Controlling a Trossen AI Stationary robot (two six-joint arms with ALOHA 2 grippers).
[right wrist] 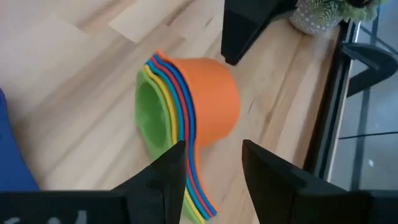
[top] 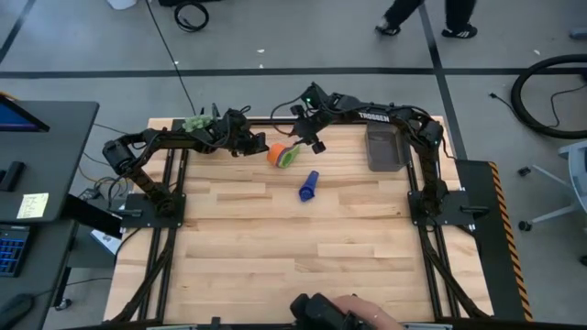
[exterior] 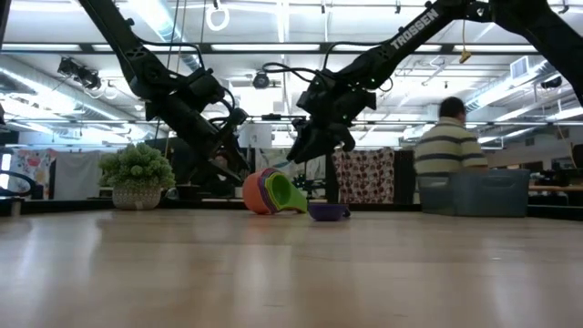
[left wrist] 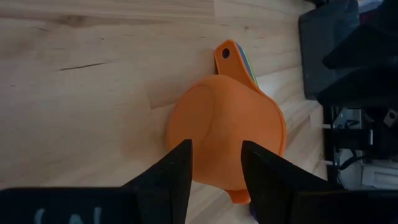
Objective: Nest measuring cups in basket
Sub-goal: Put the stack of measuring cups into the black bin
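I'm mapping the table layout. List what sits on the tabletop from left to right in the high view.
Fuzzy green plant → nested stack of measuring cups lying on its side, orange outermost → lone dark blue measuring cup → dark grey basket.

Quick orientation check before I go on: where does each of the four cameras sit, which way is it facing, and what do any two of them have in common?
High view: overhead, straight down; both arms, nested cups, dark blue cup, basket.
Low view: table height, across into the room; both arms descending, the stack, a seated person behind.
Left wrist view: looks past the left gripper, open, at the orange cup.
Right wrist view: looks past the right gripper into the stack's green mouth.
Shared: both wrist views see the stack from opposite ends.
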